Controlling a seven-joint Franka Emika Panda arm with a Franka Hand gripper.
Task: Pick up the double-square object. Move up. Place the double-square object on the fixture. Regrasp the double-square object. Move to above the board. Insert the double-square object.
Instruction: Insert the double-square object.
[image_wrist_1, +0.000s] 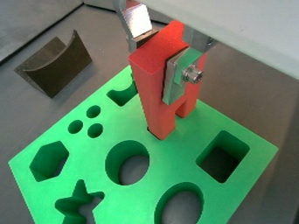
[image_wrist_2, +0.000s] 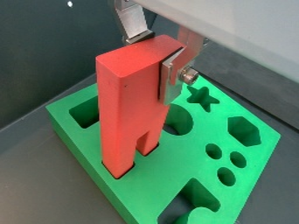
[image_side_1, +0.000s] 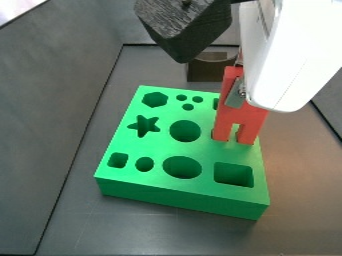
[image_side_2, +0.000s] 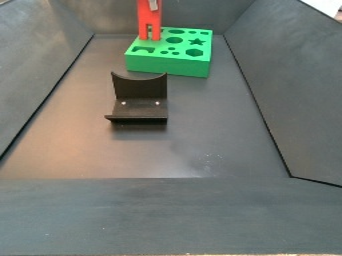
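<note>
My gripper (image_wrist_1: 163, 52) is shut on the red double-square object (image_wrist_1: 158, 92). It holds the piece upright with the two prongs pointing down. The prong ends are at the top face of the green board (image_wrist_1: 176, 171), near its edge. They are entering a cut-out. The silver fingers (image_wrist_2: 176, 72) clamp the upper part of the piece (image_wrist_2: 122, 109) over the board (image_wrist_2: 176, 166). In both side views the piece (image_side_1: 242, 112) (image_side_2: 144, 20) stands over the board (image_side_1: 174, 195) (image_side_2: 187, 68). The dark fixture (image_side_2: 136, 98) stands apart, bare.
The fixture also shows beside the board in a wrist view (image_wrist_1: 56, 63) and behind it in a side view (image_side_1: 207, 68). Dark sloping walls (image_side_2: 60, 90) enclose the floor on both sides. The board carries star, hexagon, circle, oval and square cut-outs.
</note>
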